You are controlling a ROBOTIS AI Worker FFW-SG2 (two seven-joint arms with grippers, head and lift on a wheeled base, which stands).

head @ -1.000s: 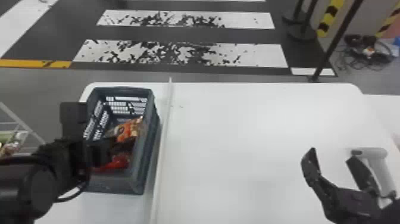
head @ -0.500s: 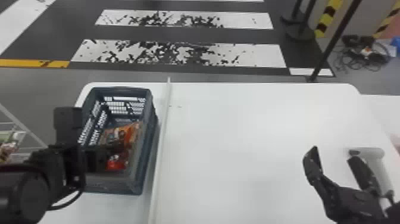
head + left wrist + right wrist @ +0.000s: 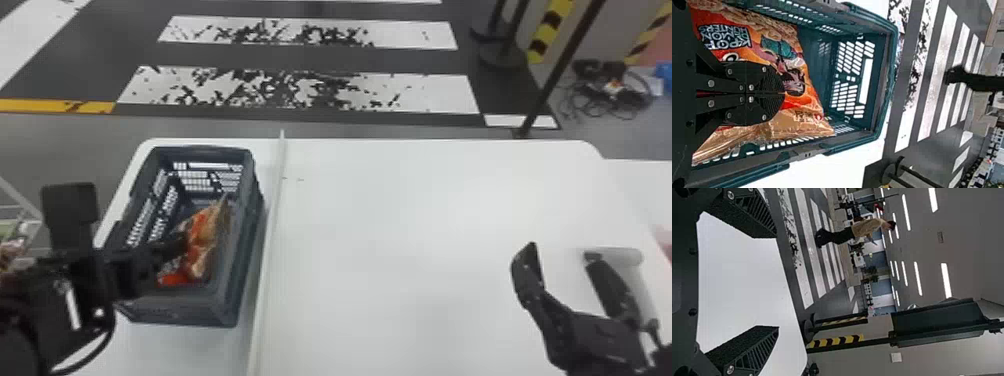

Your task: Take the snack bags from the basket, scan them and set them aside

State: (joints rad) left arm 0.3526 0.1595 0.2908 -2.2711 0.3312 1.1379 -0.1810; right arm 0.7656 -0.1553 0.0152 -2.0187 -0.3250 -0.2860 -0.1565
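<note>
In the head view my left gripper (image 3: 172, 247) reaches over the near left side of the dark basket (image 3: 175, 312), at an orange snack bag (image 3: 202, 232) inside it. The left wrist view has the left gripper (image 3: 783, 93) with its two fingers together on the orange and gold bag (image 3: 807, 105), which lies against the wall of the basket (image 3: 885, 78). My right gripper (image 3: 560, 252) stands open over the right part of the table, beside a white scanner (image 3: 642, 280); in the right wrist view the gripper (image 3: 777, 282) has nothing between its fingers.
A thin white divider (image 3: 270, 240) runs across the white table (image 3: 400, 240), just right of the basket. Black posts stand on the floor behind the table's right end. A wire rack (image 3: 20, 210) is at the far left.
The left gripper shifted slightly left and closed; the orange bag now stands more tilted beside it. The right arm has barely changed.
</note>
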